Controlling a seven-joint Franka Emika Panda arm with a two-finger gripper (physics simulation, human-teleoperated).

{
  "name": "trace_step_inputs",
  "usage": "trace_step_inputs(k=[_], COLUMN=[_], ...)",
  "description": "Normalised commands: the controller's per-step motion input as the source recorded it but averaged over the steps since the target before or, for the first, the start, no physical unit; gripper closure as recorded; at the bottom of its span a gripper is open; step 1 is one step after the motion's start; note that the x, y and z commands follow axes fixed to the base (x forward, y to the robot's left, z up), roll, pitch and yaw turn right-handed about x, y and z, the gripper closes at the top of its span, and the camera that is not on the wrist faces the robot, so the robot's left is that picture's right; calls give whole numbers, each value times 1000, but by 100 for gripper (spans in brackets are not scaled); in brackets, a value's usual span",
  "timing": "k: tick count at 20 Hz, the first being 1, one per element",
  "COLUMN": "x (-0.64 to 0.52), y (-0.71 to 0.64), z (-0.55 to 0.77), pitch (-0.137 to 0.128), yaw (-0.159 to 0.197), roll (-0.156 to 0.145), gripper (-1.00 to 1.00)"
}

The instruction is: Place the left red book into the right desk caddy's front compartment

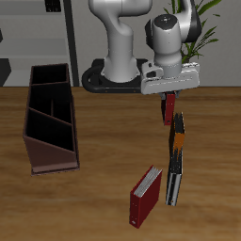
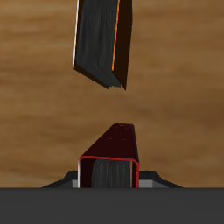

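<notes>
Carrying the slim dark-red hardcover book (image 1: 168, 108), clamped upright in the gripper (image 1: 168, 102) jaws above the bench, should be done level toward the long maroon-brown slanted caddy (image 1: 52, 118), well apart, before lowering into its front compartment.

Wooden table (image 1: 94, 202), desk caddy (image 1: 49, 118), black-and-orange book (image 1: 176, 160), brighter red book (image 1: 145, 197)

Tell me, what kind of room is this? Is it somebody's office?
Probably a study or office, though a computer-made one. There is a wooden table with books such as the brighter red book, a desk caddy for sorting them, a shelf unit behind, and a potted plant.
</notes>
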Motion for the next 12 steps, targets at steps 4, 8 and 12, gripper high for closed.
trace_step_inputs(k=[4, 8, 12], x=[-33, 137, 112], y=[-772, -839, -600], z=[340, 370, 203], pitch=[-47, -11, 11], yaw=[58, 42, 77], roll=[29, -17, -13], gripper=[100, 100, 100])
